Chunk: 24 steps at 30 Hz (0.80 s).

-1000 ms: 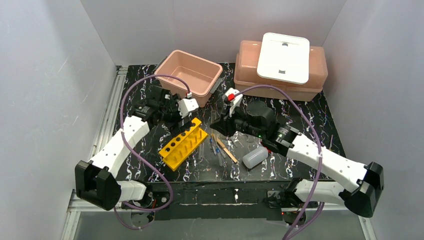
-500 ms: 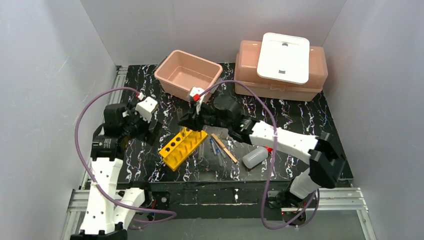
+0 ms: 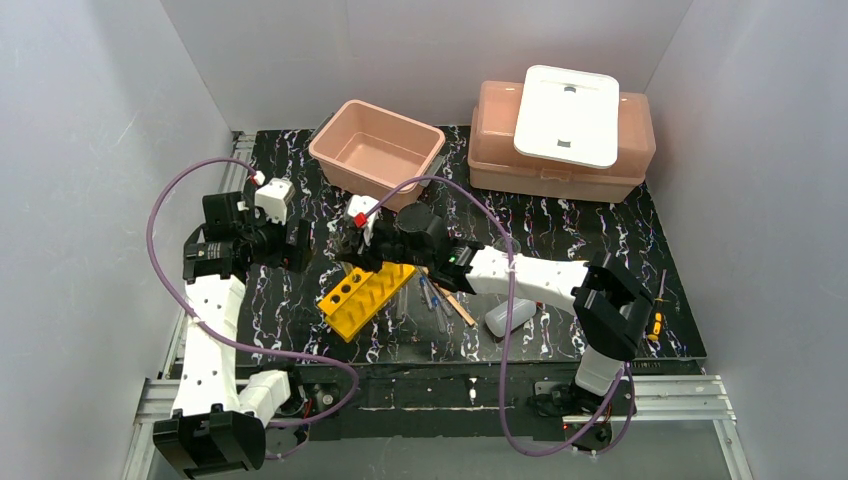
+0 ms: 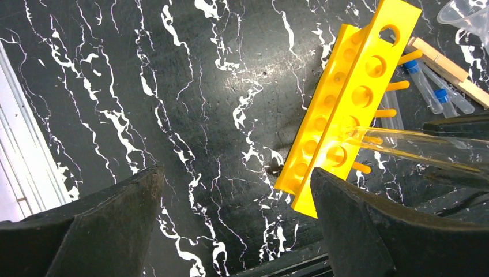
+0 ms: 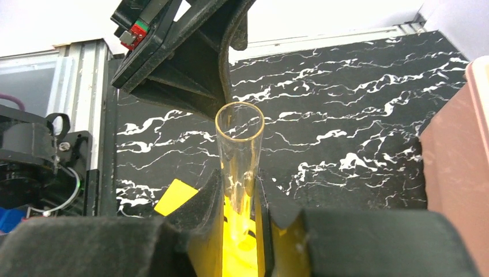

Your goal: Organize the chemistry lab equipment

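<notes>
The yellow test-tube rack (image 3: 365,295) lies on the black mat. My right gripper (image 3: 360,252) is above it and shut on a clear glass tube (image 5: 239,144), held upright between the fingertips (image 5: 214,202). In the left wrist view the tube (image 4: 403,144) reaches one hole near the end of the rack (image 4: 352,98). My left gripper (image 3: 290,245) is open and empty, left of the rack. Blue-tipped pipettes (image 3: 436,300), a wooden stick (image 3: 455,300) and the squeeze bottle (image 3: 510,316) lie to the right of the rack. A clear vessel's rim (image 4: 467,11) shows at the frame's corner.
An open pink tub (image 3: 330,135) stands at the back centre. A closed pink tub (image 3: 500,160) with a white lid (image 3: 567,115) on top stands at the back right. A metal rail (image 3: 215,240) runs along the mat's left edge. Grey walls stand on three sides.
My right arm has swung left with the glass tube, from beside the pipettes to above the rack. My left arm has pulled back to the left, away from the pink tub and rack.
</notes>
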Available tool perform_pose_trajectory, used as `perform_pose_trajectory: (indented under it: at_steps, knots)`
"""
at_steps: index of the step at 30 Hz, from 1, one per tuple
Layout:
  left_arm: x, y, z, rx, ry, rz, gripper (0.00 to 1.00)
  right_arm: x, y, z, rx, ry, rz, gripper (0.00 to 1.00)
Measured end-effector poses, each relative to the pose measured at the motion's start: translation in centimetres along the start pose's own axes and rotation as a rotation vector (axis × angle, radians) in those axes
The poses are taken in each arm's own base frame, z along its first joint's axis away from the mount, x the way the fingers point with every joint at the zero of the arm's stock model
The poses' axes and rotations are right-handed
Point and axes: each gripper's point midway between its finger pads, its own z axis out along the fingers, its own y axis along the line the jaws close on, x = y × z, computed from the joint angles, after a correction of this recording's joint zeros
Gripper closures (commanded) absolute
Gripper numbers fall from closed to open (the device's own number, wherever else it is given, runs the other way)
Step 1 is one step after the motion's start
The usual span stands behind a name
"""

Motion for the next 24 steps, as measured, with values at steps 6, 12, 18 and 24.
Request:
perform_pose_trajectory:
  at_steps: [6,12,18,24]
  knots:
    - [-0.6,-0.2,-0.4,0.001,-0.026,-0.008,0.02,-0.6,-0.8,0.1,0.035,-0.022,-0.041,0.99]
    - [-0.7,-0.3,-0.6,0.0,-0.035,-0.004,0.02,-0.9,-1.4,0.1,0.064,-0.045,-0.056,0.99]
    - [-0.7,-0.4,-0.6,0.006,-0.038,-0.001,0.02,0.1,-1.6,0.0,0.08,-0.037,-0.053,0.99]
    - [-0.7,-0.4,-0.6,0.006,-0.038,0.001,0.02,0.5,-1.6,0.0,0.089,-0.037,-0.047,0.99]
